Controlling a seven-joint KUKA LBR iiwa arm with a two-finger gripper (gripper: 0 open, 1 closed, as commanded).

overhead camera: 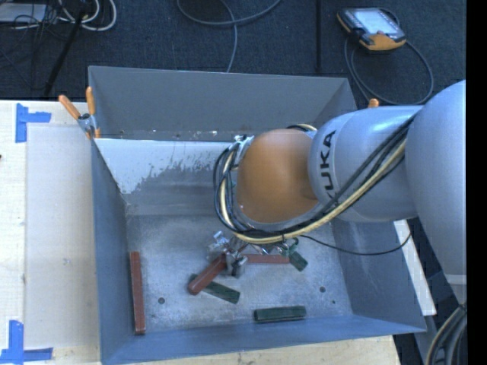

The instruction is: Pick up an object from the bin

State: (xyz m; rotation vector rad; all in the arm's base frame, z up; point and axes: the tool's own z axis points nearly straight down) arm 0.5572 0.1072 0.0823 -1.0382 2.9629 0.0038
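Grasping looks to be the step in hand. The jaws sit low in the bin [152,196], at the upper end of a short reddish-brown stick [204,278] that slants away from them down and to the left. The orange wrist cover [274,175] above hides much of them, so I cannot tell how far open the jaws stand or whether the stick's end lies between them.

Just right of the jaws lies a second reddish bar [268,259], with a dark green block [297,261] at its far end. Another green block [224,293] lies just below the jaws, beside the stick. A third green block [279,314] lies further below and right, and a long brown bar [137,291] lies well apart to the left.

The next move probably calls for closing on the stick alone, clear of the second bar, then lifting straight up. Held by one end, the stick may tilt or slip.
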